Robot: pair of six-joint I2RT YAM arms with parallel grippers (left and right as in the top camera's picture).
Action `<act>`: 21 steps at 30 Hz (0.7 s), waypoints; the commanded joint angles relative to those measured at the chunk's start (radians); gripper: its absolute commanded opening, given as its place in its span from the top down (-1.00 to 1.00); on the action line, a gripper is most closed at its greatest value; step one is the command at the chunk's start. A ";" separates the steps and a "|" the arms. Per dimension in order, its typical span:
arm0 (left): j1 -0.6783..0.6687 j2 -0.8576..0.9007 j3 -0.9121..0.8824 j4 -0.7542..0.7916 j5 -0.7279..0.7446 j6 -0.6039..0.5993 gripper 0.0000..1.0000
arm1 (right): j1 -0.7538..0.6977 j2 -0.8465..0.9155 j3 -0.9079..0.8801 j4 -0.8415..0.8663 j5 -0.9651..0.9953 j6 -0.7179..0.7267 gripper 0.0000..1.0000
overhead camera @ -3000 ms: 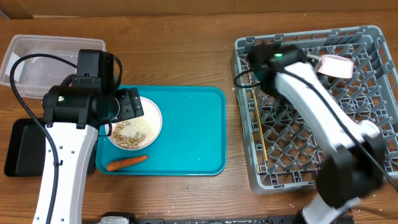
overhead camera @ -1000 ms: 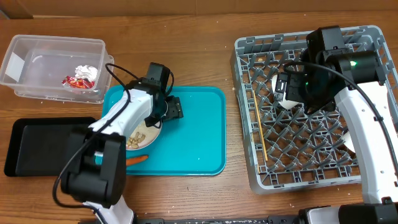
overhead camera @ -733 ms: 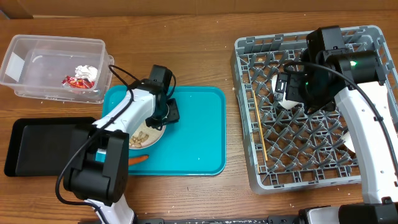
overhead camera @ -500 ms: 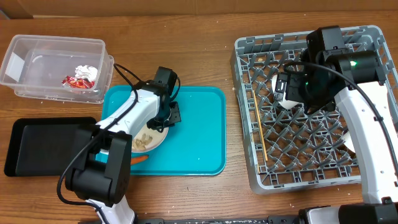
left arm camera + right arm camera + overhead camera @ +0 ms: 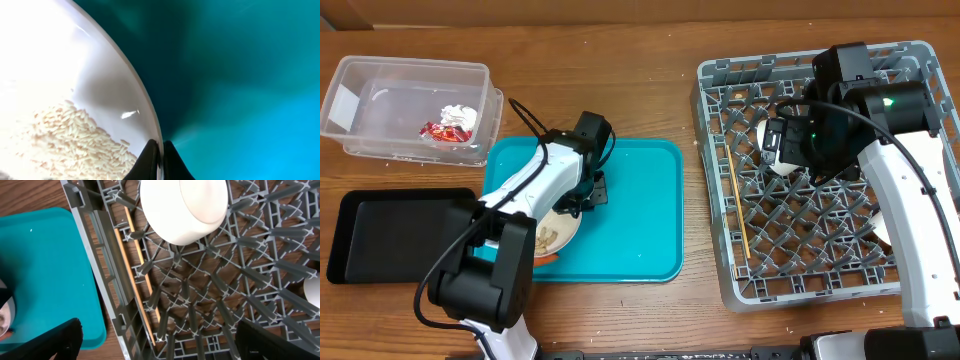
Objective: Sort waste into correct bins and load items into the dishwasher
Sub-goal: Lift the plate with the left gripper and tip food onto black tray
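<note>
Overhead: wrapper and tissue are binned, bowl and chopsticks racked; left pincer clamps the plate of scraps, right pincer wide apart, empty.

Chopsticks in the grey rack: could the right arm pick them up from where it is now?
Probably yes. The right end effector is open and empty above the rack, and the chopsticks lie uncovered along its left wall. The pegs and wall beside them may make the grip awkward.

Carrot mostly under left arm
</note>
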 commanded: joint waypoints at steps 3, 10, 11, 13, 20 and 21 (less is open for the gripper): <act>-0.002 0.026 0.082 -0.068 -0.051 -0.002 0.92 | 0.001 -0.002 -0.002 -0.002 -0.010 -0.013 -1.00; -0.002 0.026 0.201 -0.180 -0.078 0.002 0.92 | 0.001 -0.002 -0.002 -0.015 -0.008 -0.016 -1.00; -0.002 0.026 0.223 -0.201 -0.083 0.002 0.92 | 0.001 -0.002 -0.002 -0.017 -0.006 -0.016 -1.00; 0.000 0.026 0.259 -0.238 -0.086 0.002 0.92 | 0.001 -0.002 -0.002 -0.018 -0.005 -0.016 -1.00; 0.004 0.023 0.365 -0.359 -0.098 0.002 0.92 | 0.001 -0.002 -0.002 -0.020 0.029 -0.016 -1.00; 0.004 0.020 0.378 -0.372 -0.101 0.002 0.92 | 0.001 -0.002 -0.002 -0.020 0.029 -0.016 -1.00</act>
